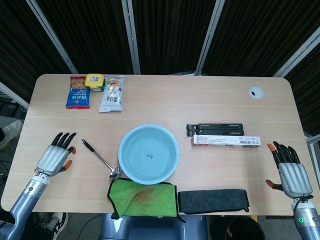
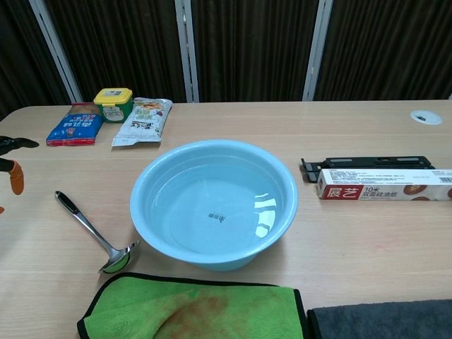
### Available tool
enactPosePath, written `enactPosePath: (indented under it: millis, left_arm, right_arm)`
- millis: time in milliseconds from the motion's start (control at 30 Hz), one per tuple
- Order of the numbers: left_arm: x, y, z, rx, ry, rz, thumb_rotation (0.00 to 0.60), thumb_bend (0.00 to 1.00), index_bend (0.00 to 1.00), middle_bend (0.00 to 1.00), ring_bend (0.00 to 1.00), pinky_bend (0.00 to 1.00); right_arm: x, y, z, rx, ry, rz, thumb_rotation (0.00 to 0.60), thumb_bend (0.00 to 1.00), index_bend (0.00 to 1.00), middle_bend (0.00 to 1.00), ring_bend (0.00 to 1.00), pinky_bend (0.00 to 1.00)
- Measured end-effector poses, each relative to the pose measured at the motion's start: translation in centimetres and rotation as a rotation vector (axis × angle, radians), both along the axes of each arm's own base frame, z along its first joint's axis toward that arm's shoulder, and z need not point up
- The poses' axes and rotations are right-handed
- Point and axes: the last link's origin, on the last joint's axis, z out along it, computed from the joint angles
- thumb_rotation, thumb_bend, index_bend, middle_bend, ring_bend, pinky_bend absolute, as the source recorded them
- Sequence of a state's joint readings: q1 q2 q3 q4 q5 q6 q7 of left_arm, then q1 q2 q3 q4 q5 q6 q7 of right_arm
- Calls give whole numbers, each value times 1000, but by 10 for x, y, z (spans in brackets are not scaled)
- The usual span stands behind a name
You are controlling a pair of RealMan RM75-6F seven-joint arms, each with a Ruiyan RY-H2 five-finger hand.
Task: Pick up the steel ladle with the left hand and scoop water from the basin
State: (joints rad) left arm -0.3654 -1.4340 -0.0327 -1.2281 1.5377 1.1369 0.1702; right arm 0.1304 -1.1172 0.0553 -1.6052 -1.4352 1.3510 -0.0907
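Note:
The steel ladle (image 1: 100, 159) (image 2: 92, 233) lies flat on the table, black handle end toward the far left, bowl beside the basin. The light blue basin (image 1: 148, 153) (image 2: 279, 183) holds clear water at the table's middle. My left hand (image 1: 56, 155) hovers left of the ladle's handle, fingers spread, holding nothing; only its fingertips (image 2: 14, 176) show at the chest view's left edge. My right hand (image 1: 289, 170) is at the table's right edge, fingers apart and holding nothing.
A green cloth (image 1: 143, 198) lies in front of the basin, a black cloth (image 1: 213, 200) to its right. A box (image 1: 226, 141) and a black stand (image 1: 215, 129) sit right of the basin. Snack packets (image 1: 111, 93) and a yellow tub (image 1: 94, 81) are at the far left.

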Motion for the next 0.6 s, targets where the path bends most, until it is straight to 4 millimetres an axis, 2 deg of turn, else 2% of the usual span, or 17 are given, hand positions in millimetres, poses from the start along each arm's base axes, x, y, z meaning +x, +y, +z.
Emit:
enactPosePath:
  millis: [233,600]
  left_arm:
    - [9,8,-17,-38,-33,-33,600,327,439,0,0,0]
    - [4,20,-36,-53,1,-22,600,295,382,0,0,0]
  right_arm:
    - [-1,-2,1,9,-3,-5,600,0,0,0,0,0]
    - [-2,-2,4,1,-11,-10,600,0,0,0,0,0]
